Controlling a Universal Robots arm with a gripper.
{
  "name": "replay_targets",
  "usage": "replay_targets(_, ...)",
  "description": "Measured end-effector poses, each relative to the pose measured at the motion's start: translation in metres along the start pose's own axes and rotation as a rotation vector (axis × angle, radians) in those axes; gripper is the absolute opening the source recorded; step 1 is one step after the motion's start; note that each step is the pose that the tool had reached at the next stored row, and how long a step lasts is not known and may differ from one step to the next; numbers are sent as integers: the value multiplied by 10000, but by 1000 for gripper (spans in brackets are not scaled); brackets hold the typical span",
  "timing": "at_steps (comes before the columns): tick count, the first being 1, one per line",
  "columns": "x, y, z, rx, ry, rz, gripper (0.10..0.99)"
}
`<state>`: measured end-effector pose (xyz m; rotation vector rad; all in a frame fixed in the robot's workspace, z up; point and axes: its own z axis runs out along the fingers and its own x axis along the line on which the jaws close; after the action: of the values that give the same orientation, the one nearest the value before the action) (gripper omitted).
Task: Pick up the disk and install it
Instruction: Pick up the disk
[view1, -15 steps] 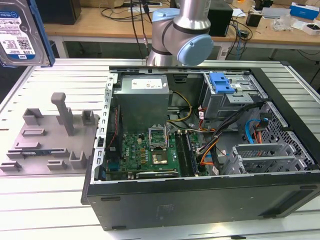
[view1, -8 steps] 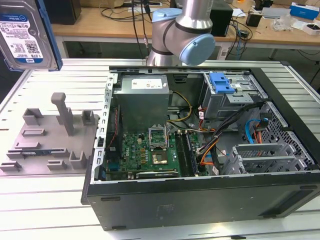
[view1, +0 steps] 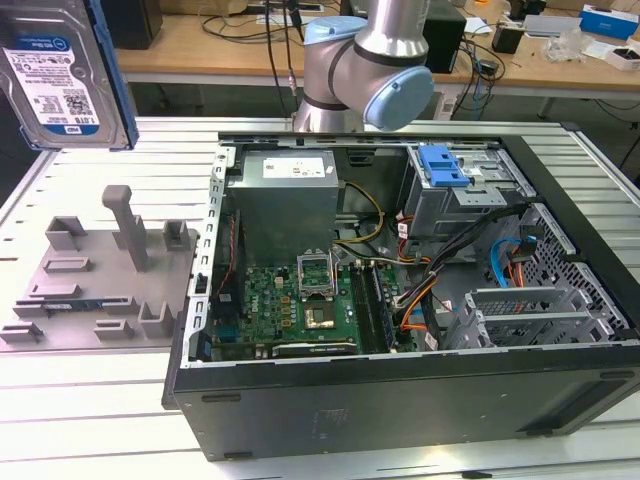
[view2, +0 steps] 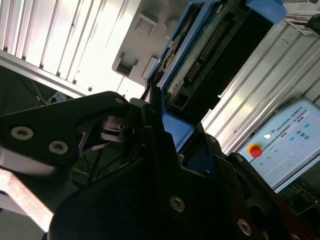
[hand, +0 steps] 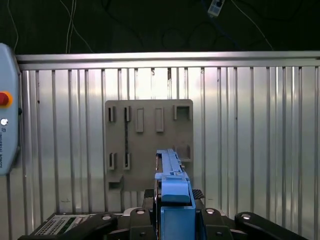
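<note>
Ribbed metal table (view1: 80, 400) fills my exterior view, carrying the open computer case (view1: 400, 390) and, to the exterior view's left, a grey fixture (view1: 100, 270). Above that fixture hangs the disk (view1: 65, 85), with my gripper (hand: 172, 215) clamped on its blue carrier.

The arm (view1: 352, 55) shows at the upper middle of the exterior view. It is a silver joint with pale blue caps, one rounded cap faces the camera, and its link runs out past the frame's top edge. In the second wrist view the black tool (view2: 172, 127) is clamped from both sides on the blue-framed edge of the disk (view2: 210, 55). The tool's bolted black body sits close to the lens. In the first wrist view the fingers (hand: 150, 194) flank that same blue edge.
</note>
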<state>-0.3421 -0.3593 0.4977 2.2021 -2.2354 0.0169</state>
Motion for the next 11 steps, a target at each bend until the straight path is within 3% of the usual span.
replay_targets(11, 243, -426, 9, -1, 0, 0, 369)
